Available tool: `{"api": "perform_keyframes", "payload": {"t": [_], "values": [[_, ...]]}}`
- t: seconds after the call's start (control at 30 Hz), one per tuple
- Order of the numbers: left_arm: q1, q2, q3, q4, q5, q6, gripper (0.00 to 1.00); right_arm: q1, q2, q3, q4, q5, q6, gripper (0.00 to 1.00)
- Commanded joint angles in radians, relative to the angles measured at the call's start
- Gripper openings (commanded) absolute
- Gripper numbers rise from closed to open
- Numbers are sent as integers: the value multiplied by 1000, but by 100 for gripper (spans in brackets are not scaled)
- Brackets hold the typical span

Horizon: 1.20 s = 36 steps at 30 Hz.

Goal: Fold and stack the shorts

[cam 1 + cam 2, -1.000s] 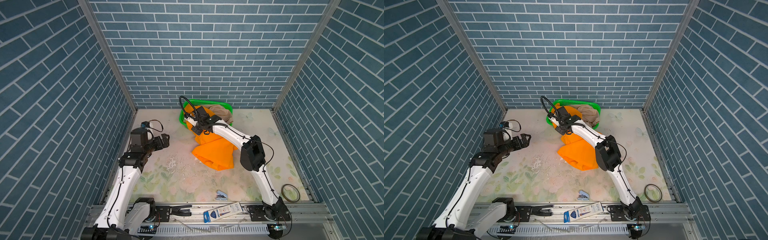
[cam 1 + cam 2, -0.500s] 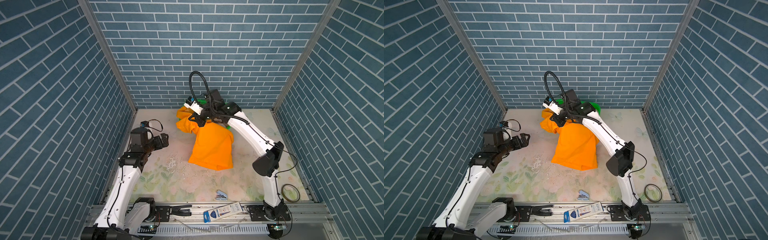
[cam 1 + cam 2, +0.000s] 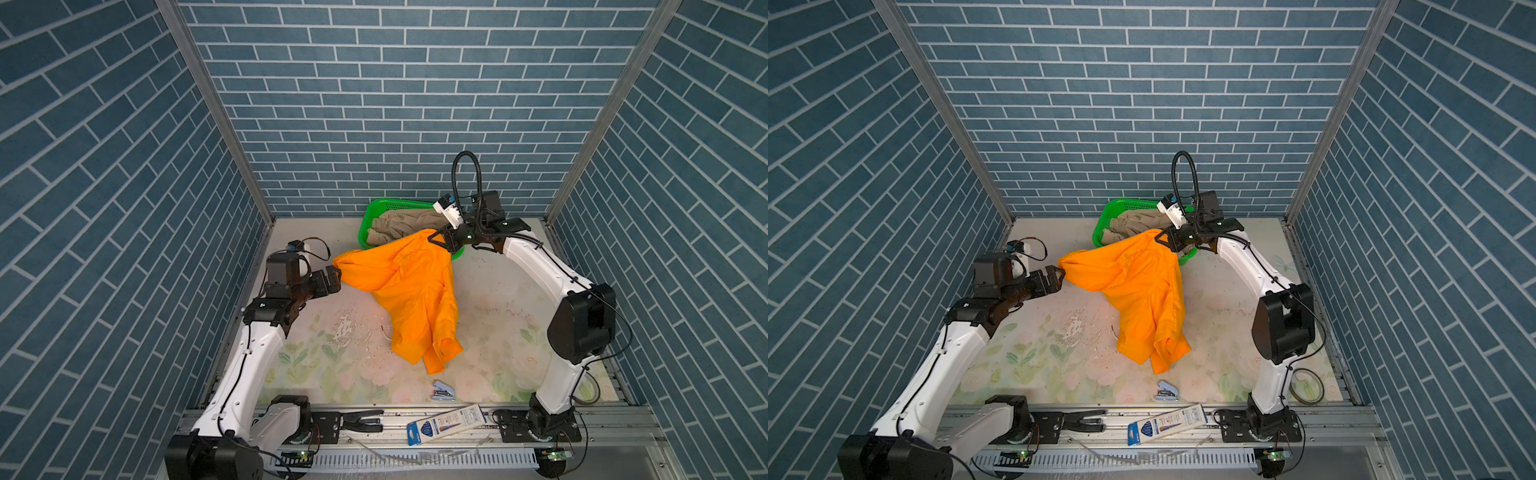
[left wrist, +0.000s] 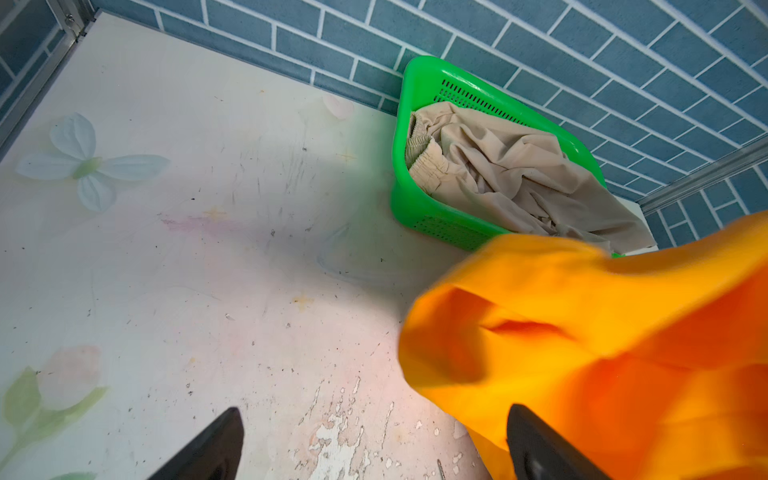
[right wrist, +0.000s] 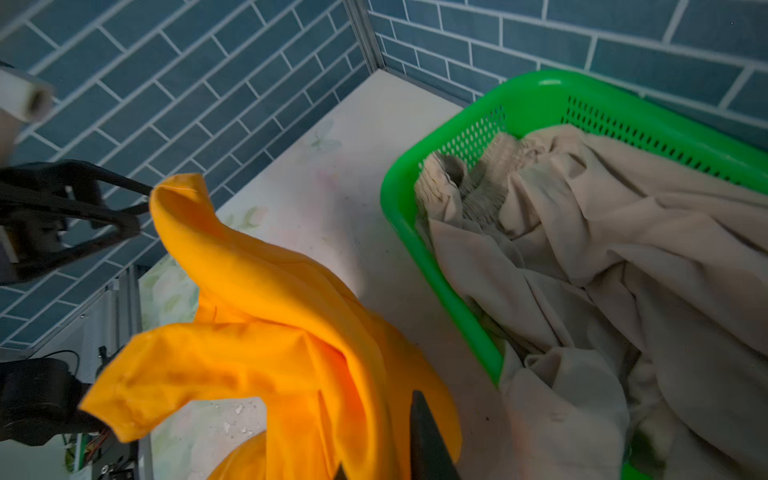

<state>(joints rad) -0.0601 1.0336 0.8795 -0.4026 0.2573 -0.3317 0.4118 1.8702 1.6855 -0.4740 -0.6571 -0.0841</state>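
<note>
two pairs: orange shorts (image 3: 415,291), beige shorts (image 3: 399,224); one green basket (image 4: 440,224); one stapler (image 3: 442,390); one tape roll (image 3: 1308,400); one packet (image 3: 451,419)

Green basket (image 3: 395,203) at back; stapler (image 3: 442,390), blue box (image 3: 446,419), tape roll (image 3: 1308,401) near front.

left pincer (image 3: 335,277) wide apart, arm bent | right pincer (image 3: 437,241) raised rearward, arm extended

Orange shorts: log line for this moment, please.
orange shorts: partly raised, trailing onto table | beige shorts: in green basket | left gripper: open, at cloth tip | right gripper: at far corner, grip unclear
</note>
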Motion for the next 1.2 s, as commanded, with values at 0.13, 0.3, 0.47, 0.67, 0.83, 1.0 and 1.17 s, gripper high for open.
{"api": "perform_keyframes", "payload": {"t": [0.13,0.3,0.47,0.67,0.83,1.0,1.17], "values": [[-28,21,22,0,24,32,100,-24,50,16,24,218,13,36],[-29,20,27,-16,24,28,100,-10,-99,-81,23,344,-22,47],[-29,16,37,-31,24,11,100,148,-280,-240,-32,501,-134,57],[-29,16,45,-47,13,23,100,366,-345,-375,-122,529,-122,65],[-31,69,76,-8,25,57,100,449,-325,-490,-101,603,-54,67],[-111,184,172,38,57,169,100,449,-303,-618,-40,622,11,67],[-300,366,318,-7,-89,414,100,358,-287,-727,12,653,175,61]]}}
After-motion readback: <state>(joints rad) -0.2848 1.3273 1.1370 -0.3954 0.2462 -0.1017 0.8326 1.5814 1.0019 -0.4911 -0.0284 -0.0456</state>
